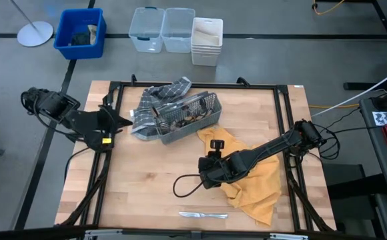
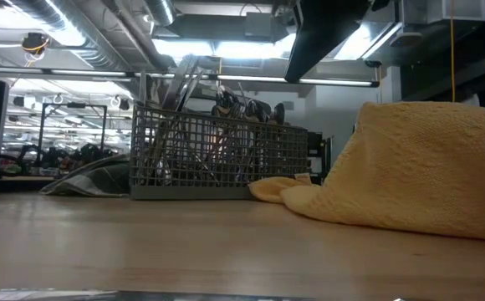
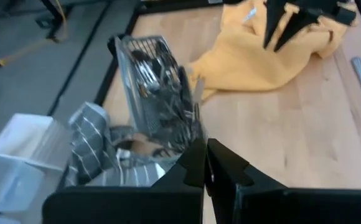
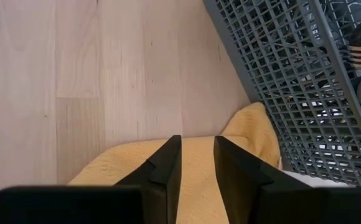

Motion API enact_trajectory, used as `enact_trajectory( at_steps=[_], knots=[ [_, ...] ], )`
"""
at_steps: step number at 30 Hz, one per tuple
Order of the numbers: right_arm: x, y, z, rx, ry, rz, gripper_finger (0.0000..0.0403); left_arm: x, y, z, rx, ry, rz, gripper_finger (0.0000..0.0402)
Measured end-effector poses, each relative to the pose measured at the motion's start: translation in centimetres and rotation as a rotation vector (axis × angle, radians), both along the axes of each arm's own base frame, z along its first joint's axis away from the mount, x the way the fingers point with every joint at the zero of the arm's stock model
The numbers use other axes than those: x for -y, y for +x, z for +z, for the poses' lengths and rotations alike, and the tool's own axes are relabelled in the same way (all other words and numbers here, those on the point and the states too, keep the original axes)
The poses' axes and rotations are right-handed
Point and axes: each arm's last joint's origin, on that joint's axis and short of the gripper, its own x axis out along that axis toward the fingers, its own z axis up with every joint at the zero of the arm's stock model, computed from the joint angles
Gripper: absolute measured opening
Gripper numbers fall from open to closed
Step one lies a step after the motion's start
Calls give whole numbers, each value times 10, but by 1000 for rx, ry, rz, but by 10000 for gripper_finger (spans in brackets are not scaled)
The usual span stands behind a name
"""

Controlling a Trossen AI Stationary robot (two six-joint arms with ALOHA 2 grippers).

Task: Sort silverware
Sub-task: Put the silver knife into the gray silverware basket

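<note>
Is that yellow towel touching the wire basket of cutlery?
Touching. In the high view the yellow towel runs up against the lower edge of the wire basket; the right wrist view shows its corner tucked against the mesh, no wood between.

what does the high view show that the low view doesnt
Only the high view shows the knife lying at the table's near edge and the left gripper shut beside the striped towel. Only the low view shows the room's ceiling lights. Both show the mesh caddy holding silverware.
</note>
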Motion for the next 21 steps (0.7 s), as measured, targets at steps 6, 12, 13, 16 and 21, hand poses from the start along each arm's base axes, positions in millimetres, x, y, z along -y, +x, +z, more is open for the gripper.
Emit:
enact_trajectory(
  at_steps=[6, 12, 13, 16, 21],
  knots=[
    [0, 0, 0, 1, 1, 0, 97, 2, 2, -6, -45, -20, 13, 0],
    [0, 0, 0, 2, 1, 0, 97, 5, 10, -10, -81, 10, 23, 0],
    [0, 0, 0, 2, 1, 0, 97, 6, 12, -11, -88, 16, 29, 0],
    [0, 0, 0, 3, 1, 0, 97, 6, 21, -14, -116, 31, 58, 0],
    [0, 0, 0, 3, 1, 0, 97, 4, 39, -22, -202, 86, 108, 0]
  ],
)
